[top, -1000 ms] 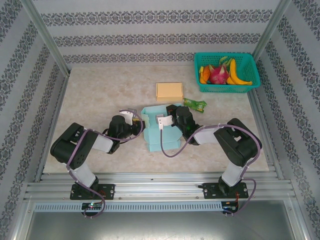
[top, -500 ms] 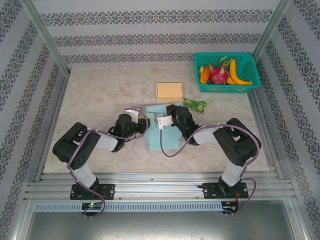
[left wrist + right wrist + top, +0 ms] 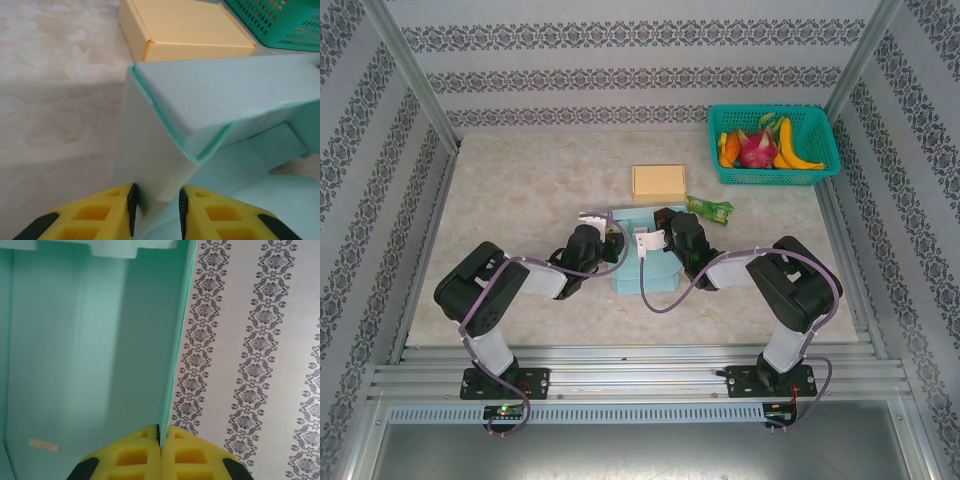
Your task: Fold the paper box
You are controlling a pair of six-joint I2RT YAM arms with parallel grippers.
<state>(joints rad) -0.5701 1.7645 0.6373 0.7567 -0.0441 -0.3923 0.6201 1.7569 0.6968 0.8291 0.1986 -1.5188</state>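
Toward the middle of the pale marbled worktop (image 3: 510, 190), a little nearer its front edge than its back, the left gripper (image 3: 611, 240) reaches in from the left and meets the left side of the pale teal paper box (image 3: 642, 272). From the left wrist, this gripper (image 3: 156, 212) has its yellow fingers (image 3: 120, 212) on either side of a folded-over side wall of the box (image 3: 210, 95), pinching that doubled wall between them. The box is partly formed, with its walls raised and its inside open. From the right, the right gripper (image 3: 655, 224) comes in over the box's far half. The right wrist view shows this gripper (image 3: 160, 440) pressed together on the thin edge of one upright teal panel (image 3: 90, 340). Just behind the box lies a flat yellow cardboard box (image 3: 658, 182), closed. A small green packet (image 3: 710, 209) lies to its right. A teal plastic basket (image 3: 716, 150) holding fruit (image 3: 757, 150) stands in the worktop's far right corner.
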